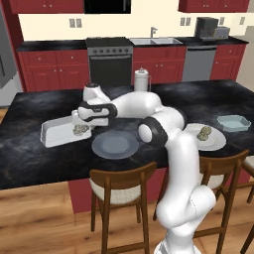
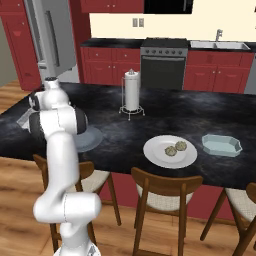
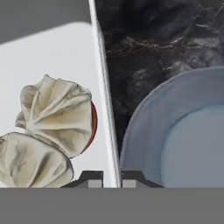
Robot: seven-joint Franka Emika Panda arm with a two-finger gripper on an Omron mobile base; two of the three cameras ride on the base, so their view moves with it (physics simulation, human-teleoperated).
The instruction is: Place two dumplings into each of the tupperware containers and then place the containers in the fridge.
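the white tub point(image 1: 54, 133) sits on the island counter point(image 1: 30, 158) holding two dumplings point(image 1: 81, 130), beside the grey plate point(image 1: 115, 145). the gripper point(image 3: 111, 179) is clamped on its rim. next likely calls for lifting it level toward the fridge.

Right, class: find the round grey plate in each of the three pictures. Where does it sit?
Left base view: grey plate at centre, near the counter's front edge, right of the white tupperware container.
Right base view: plate left of centre, partly behind the arm.
Hand view: plate in the right half, beside the container's wall.
Shared landmark: the black marble counter.
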